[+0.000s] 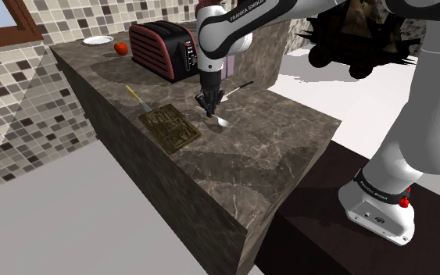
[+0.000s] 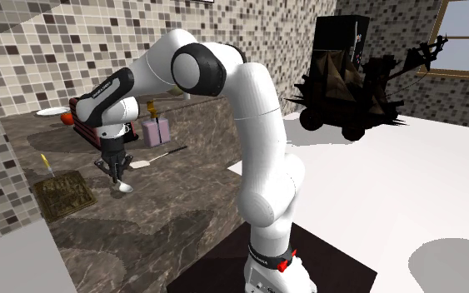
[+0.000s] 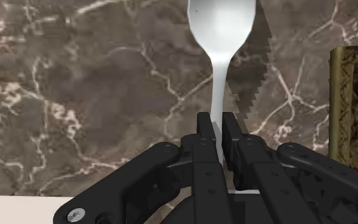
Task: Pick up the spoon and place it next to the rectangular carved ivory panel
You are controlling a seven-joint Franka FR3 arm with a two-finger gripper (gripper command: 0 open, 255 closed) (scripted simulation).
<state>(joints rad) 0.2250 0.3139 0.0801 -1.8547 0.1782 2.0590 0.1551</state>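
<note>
Dark marble counter [image 1: 288,133] carries the flat carved panel [image 1: 169,127]. Black gripper [image 1: 208,107] hangs just beside the panel, fingers clamped on the handle of the white spoon [image 3: 220,25], bowl pointing out sideways. It's low and close, probably so it can set the spoon down beside the panel.

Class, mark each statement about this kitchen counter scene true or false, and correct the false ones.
1. The gripper is shut on the handle of the spoon. True.
2. The carved panel stands upright against the wall. False: it lies flat on the counter.
3. The toaster is blue. False: it is red and black.
4. The spoon's bowl points away from the gripper, out to the side. True.
</note>
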